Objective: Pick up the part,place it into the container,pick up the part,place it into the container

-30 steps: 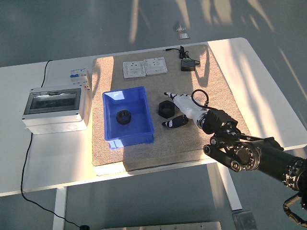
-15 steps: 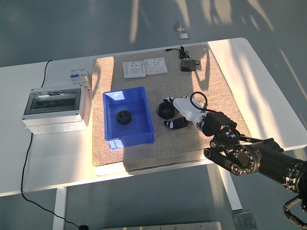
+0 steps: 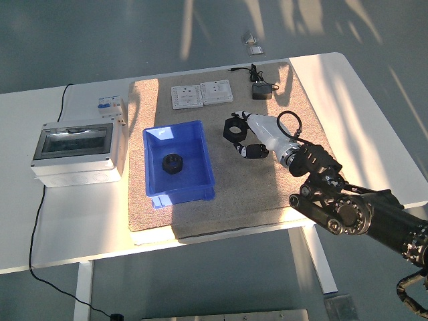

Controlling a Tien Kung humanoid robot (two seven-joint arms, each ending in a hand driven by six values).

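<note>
A black nut-shaped part (image 3: 235, 128) is held off the brown mat, pinched by my right hand (image 3: 243, 140), whose white palm and black fingers (image 3: 253, 150) are shut on it. The hand and part hover just right of the blue container (image 3: 182, 193), level with its far half. Inside the container lies another black ring part (image 3: 173, 163). My right arm comes in from the lower right corner. The left arm does not show.
A grey electrical box (image 3: 77, 150) with a clear lid stands at the left, a small breaker (image 3: 110, 105) behind it. Two white socket plates (image 3: 202, 93) and a black adapter (image 3: 261, 91) lie at the mat's far edge. The brown mat (image 3: 254, 194) covers the table's middle.
My right hand closed on the black part where it lay on the mat and has raised it, shifting up in the picture and a little toward the far side.
</note>
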